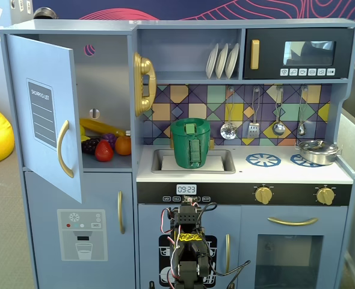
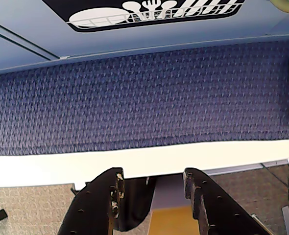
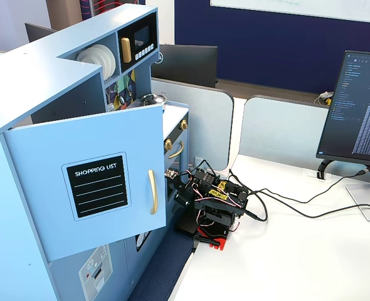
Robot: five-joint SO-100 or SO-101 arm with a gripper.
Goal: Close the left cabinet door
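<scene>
The left cabinet door (image 1: 45, 114) is light blue with a black "SHOPPING LIST" panel (image 3: 97, 186) and a curved gold handle (image 1: 64, 149). It stands swung wide open from its hinge at the left edge of the toy kitchen, and also shows in the other fixed view (image 3: 88, 188). My arm (image 3: 213, 204) sits folded on the white table in front of the kitchen's lower middle (image 1: 189, 247), well away from the door. In the wrist view my gripper (image 2: 153, 178) is open and empty, and faces a blue mat (image 2: 144, 98) below the kitchen's base.
Toy fruit (image 1: 105, 146) lies in the open compartment. A lower door with a dispenser graphic (image 1: 81, 235) is shut. A green pot (image 1: 191, 142) sits in the sink. Cables (image 3: 285, 207) run across the table to the right, near a monitor (image 3: 360, 106).
</scene>
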